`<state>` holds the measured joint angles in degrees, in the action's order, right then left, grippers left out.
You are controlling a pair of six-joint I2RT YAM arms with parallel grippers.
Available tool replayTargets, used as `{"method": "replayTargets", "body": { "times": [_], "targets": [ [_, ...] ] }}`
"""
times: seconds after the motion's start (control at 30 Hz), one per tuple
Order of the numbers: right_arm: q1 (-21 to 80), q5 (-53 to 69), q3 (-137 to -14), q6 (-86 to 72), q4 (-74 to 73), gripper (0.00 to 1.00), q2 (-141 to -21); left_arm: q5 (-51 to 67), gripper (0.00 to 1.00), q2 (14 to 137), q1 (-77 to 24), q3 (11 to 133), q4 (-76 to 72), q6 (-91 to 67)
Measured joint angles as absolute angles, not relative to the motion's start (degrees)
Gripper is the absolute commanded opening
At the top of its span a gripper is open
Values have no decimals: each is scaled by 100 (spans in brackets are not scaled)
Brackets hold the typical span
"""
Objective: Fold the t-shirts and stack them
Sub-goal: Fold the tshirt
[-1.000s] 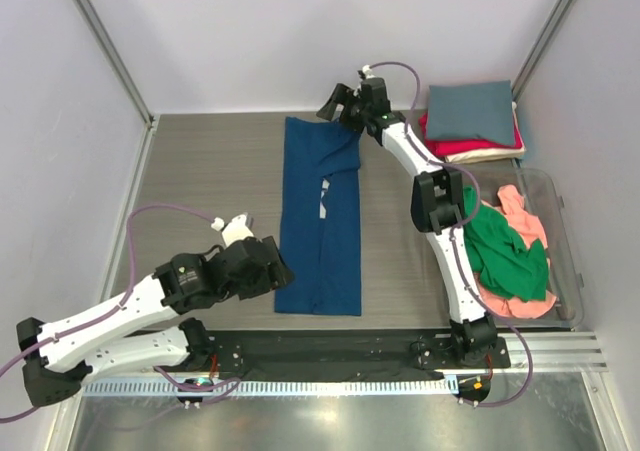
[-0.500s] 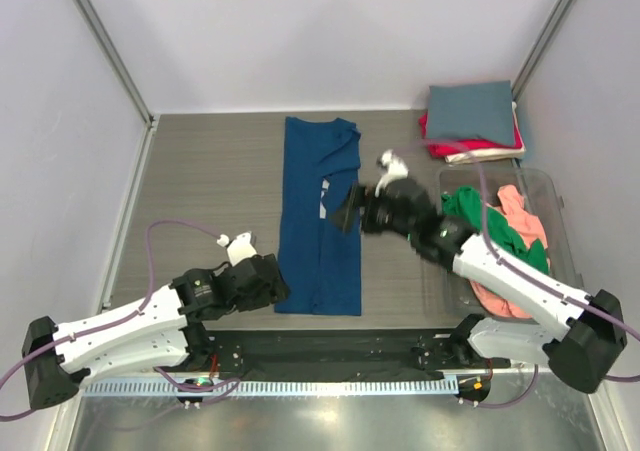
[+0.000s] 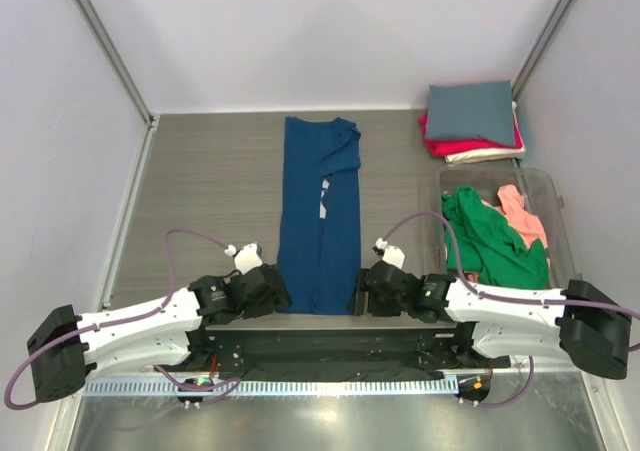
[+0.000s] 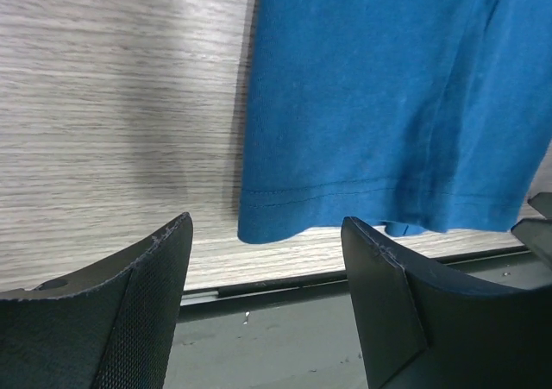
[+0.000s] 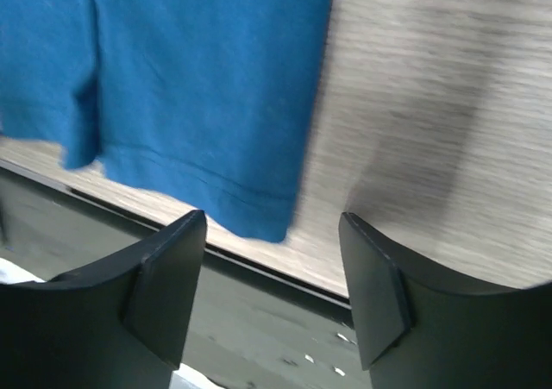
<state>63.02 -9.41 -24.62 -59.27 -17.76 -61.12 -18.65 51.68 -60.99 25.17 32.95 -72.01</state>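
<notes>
At the near edge of the table (image 3: 200, 191), the left gripper (image 4: 267, 227) is being held with jaws parted and nothing between them, just short of the near left corner of the navy tee (image 4: 371, 104). The right gripper (image 5: 272, 220) is being held likewise, parted and empty, at the near right corner. The tee is lying as a long narrow strip along the table's middle. For a clean fold, both hem corners are best pinched together and level, with every layer caught. At far right, folded tees (image 3: 470, 121) are being kept stacked; green and pink tees (image 3: 495, 251) are waiting in the bin (image 3: 562, 211).
</notes>
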Motion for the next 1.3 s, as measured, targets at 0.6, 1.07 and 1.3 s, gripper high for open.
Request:
{"method": "replayTargets", "body": {
  "times": [0.6,1.07,1.3],
  "targets": [
    [6392,-930,-2248,-6375,-928,2,-6622,-1529,52,5315,-6095,1955,2003,-7612],
    [6429,-1044,-2161,-6514,-2139,1,-5481,-1304,0,5341,-6145,2440,2808,-7601],
    [6198,-1562,-3686,-6112,-3487,1,-5231,-1695,0,5470,-6018,4530,3979,-7100]
  ]
}}
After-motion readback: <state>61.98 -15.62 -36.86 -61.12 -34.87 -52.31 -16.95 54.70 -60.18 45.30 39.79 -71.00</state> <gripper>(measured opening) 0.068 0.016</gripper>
